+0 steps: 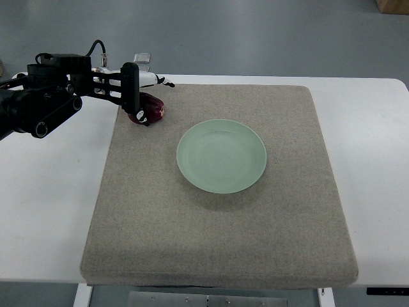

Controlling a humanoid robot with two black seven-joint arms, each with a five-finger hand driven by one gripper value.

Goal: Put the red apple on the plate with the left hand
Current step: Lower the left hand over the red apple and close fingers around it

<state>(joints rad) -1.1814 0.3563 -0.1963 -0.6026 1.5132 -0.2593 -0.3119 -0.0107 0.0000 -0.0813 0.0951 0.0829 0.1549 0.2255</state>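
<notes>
red apple (153,107) half hidden behind robot hand (135,96)

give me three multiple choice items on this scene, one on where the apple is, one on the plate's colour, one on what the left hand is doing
1. Where is the red apple?
A. on the plate
B. on the mat near its far left corner
C. on the bare table to the right of the mat

2. What colour is the plate?
A. pale green
B. dark blue
C. yellow

3. What is the state of the left hand?
A. open and resting off the mat
B. curled, holding nothing, above the plate
C. its fingers open beside the apple

Answers:
1. B, the apple sits at the mat's far left corner, apart from the plate.
2. A, the round plate in the mat's middle is pale green and holds nothing.
3. C, the dark fingers hang open by the apple's left side.
</notes>
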